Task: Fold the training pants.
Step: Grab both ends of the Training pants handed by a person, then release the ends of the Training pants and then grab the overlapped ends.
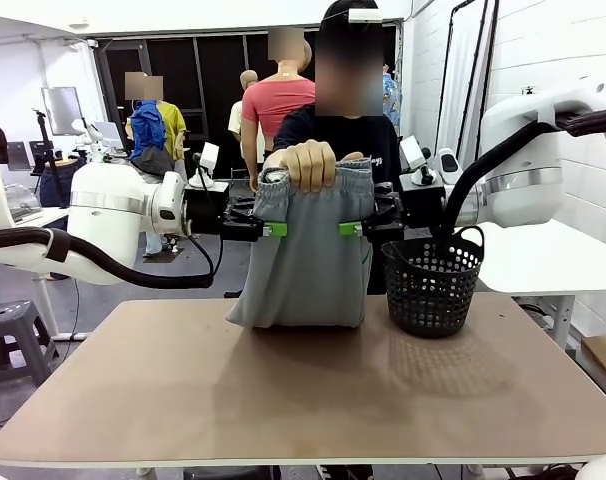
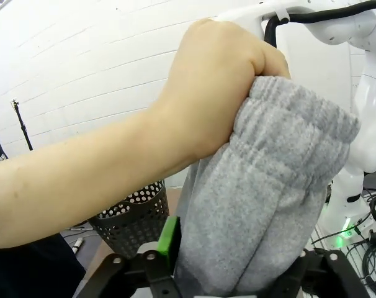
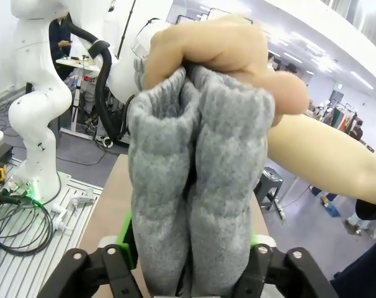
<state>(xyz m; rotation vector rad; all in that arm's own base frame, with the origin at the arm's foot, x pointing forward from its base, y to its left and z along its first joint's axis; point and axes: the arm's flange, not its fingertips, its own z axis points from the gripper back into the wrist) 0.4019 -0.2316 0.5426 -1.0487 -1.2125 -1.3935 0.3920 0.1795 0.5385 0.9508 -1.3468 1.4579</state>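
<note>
The light grey training pants [image 1: 308,265] hang bunched over the table's far edge, their lower end resting on the tabletop. A person's hand [image 1: 309,163] grips the gathered waistband from above. My left gripper [image 1: 268,228] pinches the pants' left edge just below the waistband, and my right gripper [image 1: 355,228] pinches the right edge at the same height. In the left wrist view the grey fabric [image 2: 262,205] fills my left gripper [image 2: 231,276], with a green pad [image 2: 169,239] against it. In the right wrist view the bunched folds [image 3: 188,186] sit between the pads of my right gripper [image 3: 188,264].
A black mesh basket [image 1: 433,285] stands on the brown table [image 1: 303,390] just right of the pants, close under my right arm. The person stands behind the far edge. The table's near half is bare. Other people and equipment are farther back.
</note>
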